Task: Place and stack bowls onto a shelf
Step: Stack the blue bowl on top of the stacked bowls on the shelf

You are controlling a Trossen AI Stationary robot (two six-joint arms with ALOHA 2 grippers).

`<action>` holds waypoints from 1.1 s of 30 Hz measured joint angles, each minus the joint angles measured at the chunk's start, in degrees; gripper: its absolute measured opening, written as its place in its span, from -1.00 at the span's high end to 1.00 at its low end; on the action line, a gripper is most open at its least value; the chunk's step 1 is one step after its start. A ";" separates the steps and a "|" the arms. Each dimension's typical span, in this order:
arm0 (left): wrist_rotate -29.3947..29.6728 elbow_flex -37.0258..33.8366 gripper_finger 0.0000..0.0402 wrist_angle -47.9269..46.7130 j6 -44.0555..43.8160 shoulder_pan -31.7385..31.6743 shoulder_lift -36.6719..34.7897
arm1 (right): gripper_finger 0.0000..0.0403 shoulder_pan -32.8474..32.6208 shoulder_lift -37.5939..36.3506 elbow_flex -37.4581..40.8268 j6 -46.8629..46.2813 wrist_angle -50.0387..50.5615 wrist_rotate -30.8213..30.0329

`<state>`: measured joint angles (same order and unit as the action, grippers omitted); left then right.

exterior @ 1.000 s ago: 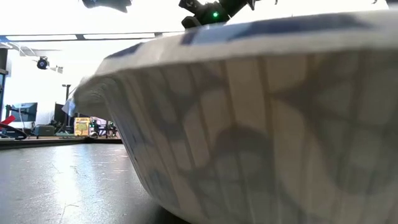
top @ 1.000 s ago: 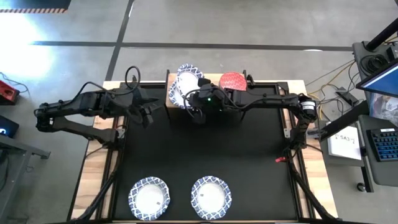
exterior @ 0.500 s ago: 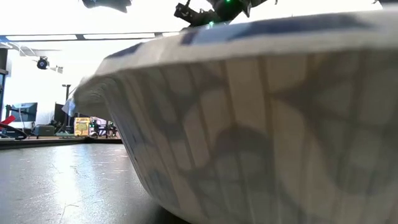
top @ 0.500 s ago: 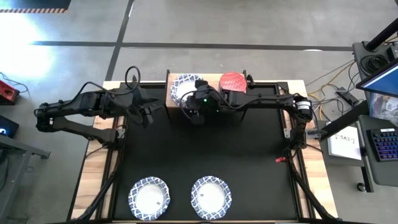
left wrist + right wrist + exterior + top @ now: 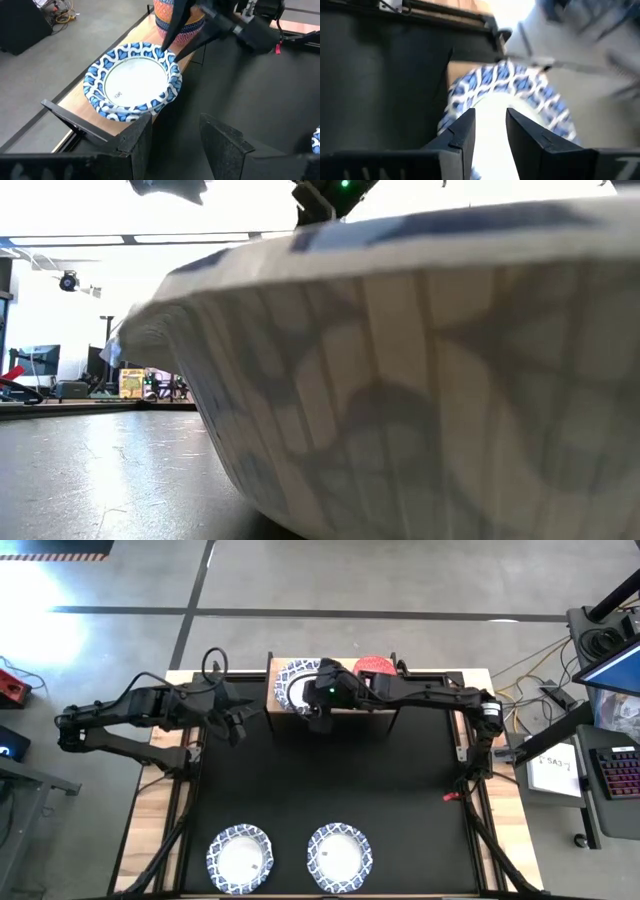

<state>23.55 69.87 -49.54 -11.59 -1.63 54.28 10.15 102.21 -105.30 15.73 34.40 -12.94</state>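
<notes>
While the right fingers (image 5: 314, 716) hang at the near edge of the shelf (image 5: 272, 698) in the high view, a white bowl (image 5: 295, 683) sits on the board just beyond them, and a red bowl (image 5: 372, 664) shows past the arm on the same board. From above I cannot tell whether those fingers touch the rim. Two more white bowls (image 5: 239, 859) (image 5: 339, 853) lie well apart from them on the counter (image 5: 400, 800). The left fingers (image 5: 238, 726) wait off to the side of the shelf.

At counter height a near bowl (image 5: 430, 370) fills the frame, and only a bit of the right arm shows above it.

Seen from the left wrist, the left fingers (image 5: 187, 145) stand moderately apart with nothing between them; ahead, the shelf bowl (image 5: 134, 81) rests flat, and the other arm's dark fingers (image 5: 176, 30) angle down toward its far rim.

Seen from the right wrist, the right fingers (image 5: 489, 134) show a narrow gap, with the bowl's patterned rim (image 5: 495, 80) just past the tips and nothing visibly pinched.

The step looks like letting go. Done well, the fingers widen enough to clear the rim, then lift straight up before pulling back, so the bowl does not slide off the board's edge.
</notes>
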 joint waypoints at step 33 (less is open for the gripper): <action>-0.09 -0.26 0.26 -5.01 -5.71 0.07 0.02 | 0.26 -23.92 0.13 11.52 -49.17 22.73 20.41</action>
<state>23.46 69.60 -54.54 -17.30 -1.56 54.30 -13.76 102.35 -93.78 -33.44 57.13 7.47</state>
